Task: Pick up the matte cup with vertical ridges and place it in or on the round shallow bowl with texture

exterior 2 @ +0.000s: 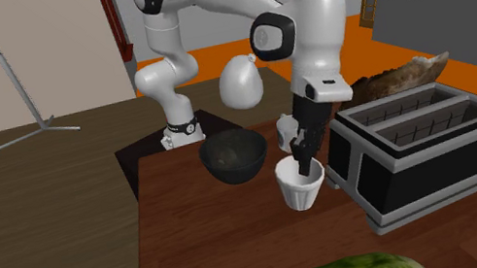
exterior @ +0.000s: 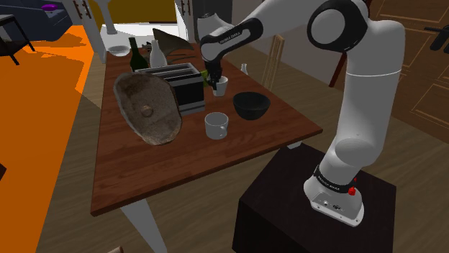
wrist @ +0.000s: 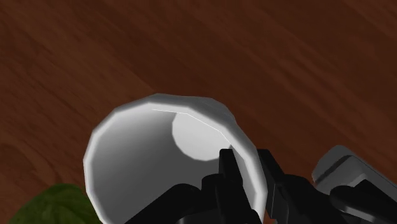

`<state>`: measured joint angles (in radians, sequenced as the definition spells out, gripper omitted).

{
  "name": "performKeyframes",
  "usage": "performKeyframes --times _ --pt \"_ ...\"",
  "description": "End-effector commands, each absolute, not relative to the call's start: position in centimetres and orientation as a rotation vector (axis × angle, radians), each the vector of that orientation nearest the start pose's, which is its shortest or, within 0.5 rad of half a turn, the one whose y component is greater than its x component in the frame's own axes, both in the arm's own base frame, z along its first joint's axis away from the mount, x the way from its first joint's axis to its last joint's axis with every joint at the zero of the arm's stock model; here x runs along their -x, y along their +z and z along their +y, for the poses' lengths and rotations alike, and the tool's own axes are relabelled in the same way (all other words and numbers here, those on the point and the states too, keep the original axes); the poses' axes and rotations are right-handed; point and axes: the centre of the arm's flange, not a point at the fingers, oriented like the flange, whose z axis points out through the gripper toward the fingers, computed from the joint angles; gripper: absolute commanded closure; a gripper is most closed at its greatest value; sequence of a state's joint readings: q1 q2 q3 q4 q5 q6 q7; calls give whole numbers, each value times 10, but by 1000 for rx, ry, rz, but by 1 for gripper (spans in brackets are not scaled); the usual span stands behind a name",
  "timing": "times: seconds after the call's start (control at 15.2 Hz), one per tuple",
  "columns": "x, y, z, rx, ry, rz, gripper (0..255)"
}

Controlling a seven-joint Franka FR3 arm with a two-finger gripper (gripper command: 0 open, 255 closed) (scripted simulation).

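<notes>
Grips the wall of the white cup (exterior 2: 301,189) with the gripper (exterior 2: 302,161), cup standing between toaster (exterior 2: 426,152) and dark bowl (exterior 2: 233,155), not far from the tabletop (exterior 2: 216,250) corner by the stand (exterior: 288,208); remains to lift and place it.

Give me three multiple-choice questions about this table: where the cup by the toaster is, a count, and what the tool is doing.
1. Where is the ridged white cup? A. between the dark bowl and the toaster B. inside the bowl C. on the toaster
2. How many slots has the toaster? A. one B. two C. four
3. How does the tool meet the cup? A. open above it B. clasping its rim, one finger inside C. shut on its base
Answers: 1 A, it shows between them; 2 B, two long openings on top; 3 B, its wall sits between the fingers.
</notes>
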<state>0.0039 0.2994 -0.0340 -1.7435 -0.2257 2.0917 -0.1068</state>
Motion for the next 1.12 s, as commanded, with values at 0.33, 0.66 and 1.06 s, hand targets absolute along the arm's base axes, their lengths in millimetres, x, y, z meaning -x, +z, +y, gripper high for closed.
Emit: performKeyframes --times 0.33,0.66,1.06 --pt "-646 445 -29 3338 -57 -312 255" --pt "-646 472 -29 3338 -57 -312 255" --pt "-646 503 -29 3338 -57 -312 255"
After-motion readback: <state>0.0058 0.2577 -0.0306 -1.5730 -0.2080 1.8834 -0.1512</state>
